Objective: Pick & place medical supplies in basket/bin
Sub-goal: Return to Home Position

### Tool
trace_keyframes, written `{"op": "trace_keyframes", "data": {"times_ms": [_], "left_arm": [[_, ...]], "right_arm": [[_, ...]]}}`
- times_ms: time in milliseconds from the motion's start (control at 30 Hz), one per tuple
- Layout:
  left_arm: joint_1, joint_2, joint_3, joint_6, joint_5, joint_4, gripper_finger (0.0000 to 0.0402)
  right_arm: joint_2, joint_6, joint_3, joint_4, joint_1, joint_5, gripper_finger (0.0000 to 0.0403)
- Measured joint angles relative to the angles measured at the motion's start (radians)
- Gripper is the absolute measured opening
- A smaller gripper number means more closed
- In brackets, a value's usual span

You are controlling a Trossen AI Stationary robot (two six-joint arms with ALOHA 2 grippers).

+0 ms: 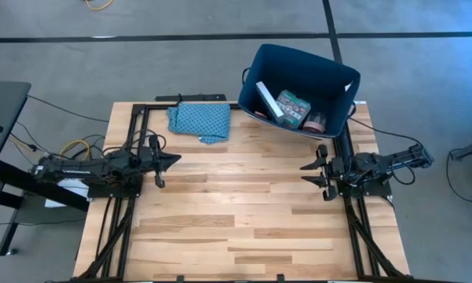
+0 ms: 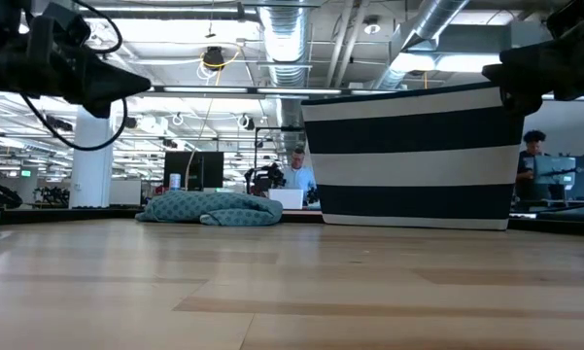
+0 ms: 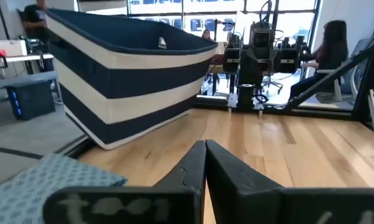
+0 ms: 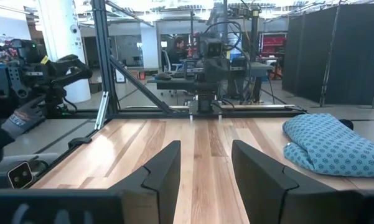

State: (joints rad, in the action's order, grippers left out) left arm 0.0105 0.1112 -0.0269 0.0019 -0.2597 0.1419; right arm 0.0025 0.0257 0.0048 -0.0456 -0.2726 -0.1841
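The navy-blue bin with white stripes (image 1: 305, 88) stands at the table's far right corner; in the low view it is the bin (image 2: 413, 156), in the left wrist view the bin (image 3: 124, 74). Inside it lie a white tube (image 1: 268, 100), a teal-red flat box (image 1: 293, 108) and a pink roll (image 1: 316, 122). My left gripper (image 1: 170, 160) is shut and empty at the left edge, seen as the left gripper (image 3: 205, 152). My right gripper (image 1: 306, 173) is open and empty at the right edge, shown as the right gripper (image 4: 205, 158).
A teal patterned folded cloth (image 1: 199, 119) lies on the far side of the table, left of the bin; it also shows as the cloth (image 2: 214, 207) and the cloth (image 4: 330, 144). People sit and stand in the room beyond the table. Bare wood spans between the two arms.
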Motion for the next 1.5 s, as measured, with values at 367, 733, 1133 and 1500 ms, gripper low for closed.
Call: {"op": "trace_keyframes", "data": {"times_ms": [367, 733, 1133, 1500], "left_arm": [[0.000, -0.104, -0.003, 0.025, 0.056, -0.132, 0.0000], [0.000, -0.108, -0.003, 0.082, 0.145, -0.147, 0.0000], [0.000, -0.108, -0.003, 0.082, 0.143, -0.149, 0.0000], [0.000, -0.108, -0.003, 0.082, 0.142, -0.149, 0.0000]], "right_arm": [[0.000, 0.000, 0.000, 0.000, 0.000, 0.000, 0.0137], [0.000, 0.000, 0.000, 0.000, 0.000, 0.000, 0.0137], [0.000, 0.000, 0.000, 0.000, 0.000, 0.000, 0.0135], [0.000, 0.000, 0.000, 0.000, 0.000, 0.000, 0.0137]]}}
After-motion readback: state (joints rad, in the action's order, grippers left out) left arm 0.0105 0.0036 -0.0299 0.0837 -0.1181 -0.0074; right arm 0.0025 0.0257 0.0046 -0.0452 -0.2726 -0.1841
